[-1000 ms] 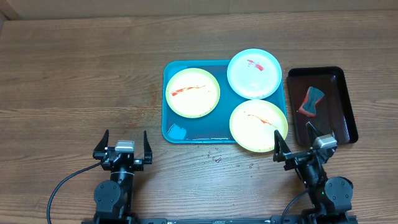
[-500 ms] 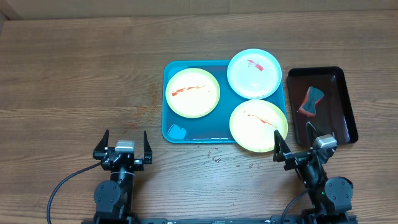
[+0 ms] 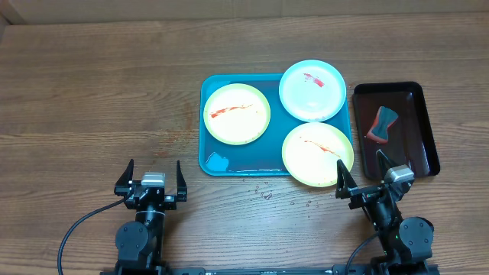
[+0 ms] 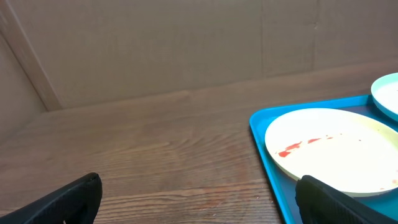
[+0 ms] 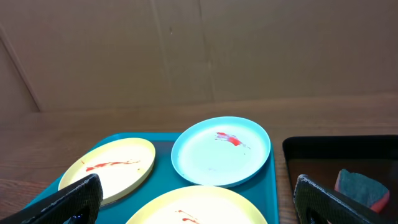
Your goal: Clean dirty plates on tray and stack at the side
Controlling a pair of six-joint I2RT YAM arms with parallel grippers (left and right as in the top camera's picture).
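Left hand [image 3: 153, 169] and right hand [image 3: 360, 173] sit at the near table [image 3: 92, 92] edge, both spread wide, empty; three sauce-streaked plates [image 3: 237, 113] lie on the tray [image 3: 244, 156]; blue plate [image 3: 312, 90] at its far right corner

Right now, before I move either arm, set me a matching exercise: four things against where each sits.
Things:
1. light blue round plastic plate
2. red and teal sponge
3. small blue square piece
4. pale yellow-green round plastic plate with the long red streak

Places:
A. in the narrow black rectangular tray
B. near-left corner of the large turquoise rectangular plastic tray
C. far-right corner of the turquoise tray
D. far-left part of the turquoise tray

Pairs: 1-C, 2-A, 3-B, 4-D
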